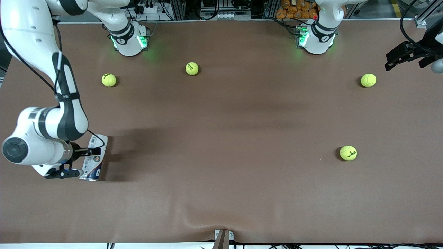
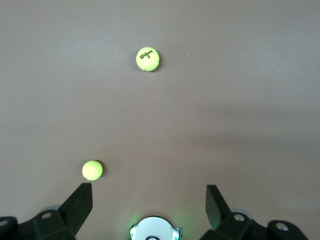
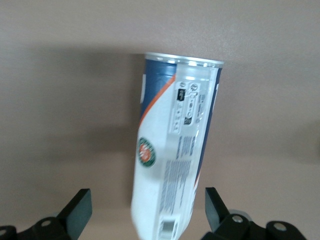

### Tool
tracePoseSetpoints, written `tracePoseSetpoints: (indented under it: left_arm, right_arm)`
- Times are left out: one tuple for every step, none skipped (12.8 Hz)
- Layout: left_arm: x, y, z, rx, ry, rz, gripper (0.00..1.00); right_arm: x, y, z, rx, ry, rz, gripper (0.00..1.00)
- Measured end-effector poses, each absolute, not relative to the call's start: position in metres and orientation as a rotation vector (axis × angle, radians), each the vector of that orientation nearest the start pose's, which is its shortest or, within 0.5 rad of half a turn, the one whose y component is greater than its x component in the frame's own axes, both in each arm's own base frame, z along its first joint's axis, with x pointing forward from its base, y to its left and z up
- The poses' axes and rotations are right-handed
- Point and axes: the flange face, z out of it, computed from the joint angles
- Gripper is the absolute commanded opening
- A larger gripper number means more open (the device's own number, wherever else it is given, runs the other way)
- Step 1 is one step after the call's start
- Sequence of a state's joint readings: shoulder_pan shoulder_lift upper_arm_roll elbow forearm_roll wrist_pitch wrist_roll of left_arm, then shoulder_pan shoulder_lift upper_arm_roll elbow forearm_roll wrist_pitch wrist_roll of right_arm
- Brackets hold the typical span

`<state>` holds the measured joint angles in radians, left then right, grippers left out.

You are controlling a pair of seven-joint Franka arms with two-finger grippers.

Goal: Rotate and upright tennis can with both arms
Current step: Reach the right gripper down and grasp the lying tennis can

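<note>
Your tennis can (image 1: pixel 94 158) lay on its side on the brown tabletop (image 1: pixel 221 138) at the right arm's end, at about eight o'clock in the front view, long axis running roughly twelve to six. Your right end effector (image 3: pixel 148 210) was low over it with fingers (image 3: pixel 79 206) spread, one on either side of the label, not pinching it. Your left end effector (image 2: pixel 149 200) waited high over the left arm's end, at about two o'clock, fingers (image 2: pixel 216 200) likewise spread and holding nothing. Four tennis balls were on the tabletop: one near the right arm's base (image 1: pixel 109 80), one between the bases (image 1: pixel 192 68), one near the left arm's base (image 1: pixel 368 80), one nearer the front camera (image 1: pixel 348 153).
</note>
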<state>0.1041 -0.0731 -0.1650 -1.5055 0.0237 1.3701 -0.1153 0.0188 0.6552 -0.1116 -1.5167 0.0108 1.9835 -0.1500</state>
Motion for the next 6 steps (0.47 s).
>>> tracePoseSetpoints:
  left_arm:
    - [0.509,-0.032,0.676,-3.098,-0.09,0.092,1.0]
    - [0.509,-0.031,0.677,-3.099,-0.085,0.092,1.0]
    - [0.509,-0.03,0.677,-3.099,-0.081,0.092,1.0]
    - [0.509,-0.028,0.677,-3.099,-0.081,0.092,1.0]
    - [0.509,-0.027,0.677,-3.099,-0.082,0.092,1.0]
    - [0.509,-0.027,0.677,-3.099,-0.082,0.092,1.0]
  right_arm:
    - [0.686,-0.06,0.254,-3.161,-0.118,0.303,1.0]
    - [0.686,-0.066,0.245,-3.155,-0.121,0.305,1.0]
    - [0.685,-0.069,0.238,-3.144,-0.114,0.31,1.0]
    - [0.685,-0.071,0.233,-3.133,-0.103,0.315,1.0]
    - [0.685,-0.071,0.229,-3.128,-0.102,0.315,1.0]
    - [0.685,-0.071,0.226,-3.124,-0.121,0.306,1.0]
